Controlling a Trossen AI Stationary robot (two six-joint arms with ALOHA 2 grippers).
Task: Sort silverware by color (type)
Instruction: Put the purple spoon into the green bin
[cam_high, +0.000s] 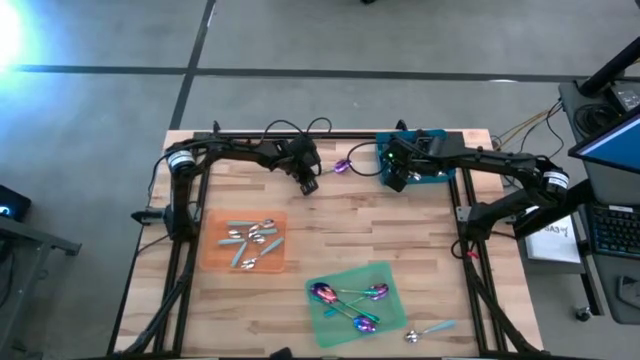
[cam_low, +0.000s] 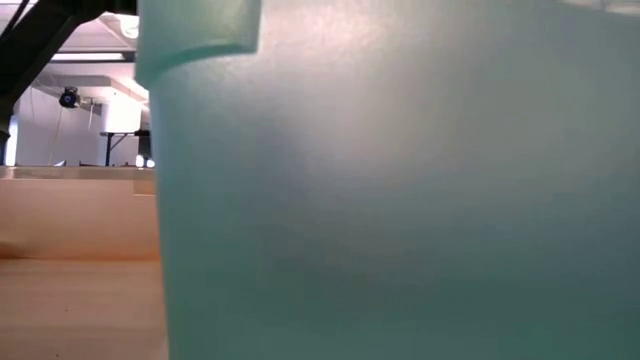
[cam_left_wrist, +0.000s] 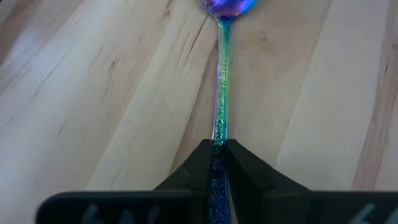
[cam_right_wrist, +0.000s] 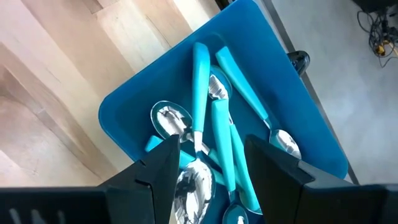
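Note:
An iridescent purple spoon with a teal-green handle lies on the wood near the table's far middle; its head points away from my left gripper, which is shut on its handle. My right gripper hangs open above the teal bin, clear of the silver, blue-handled spoons lying inside it. Silver spoons lie in the orange bin. Purple spoons lie in the green bin. My left gripper pinches the spoon's thin handle between its two fingers, well back from the head. The fingers slant down from the table's left side, one on each side of the handle. The spoon looks to lie flat on the wood, head away from the gripper.
One silver spoon with a pale blue handle lies loose on the wood near the front right. The green bin's wall fills most of the low view. Bare wood stretches between the far edge and the orange and green bins.

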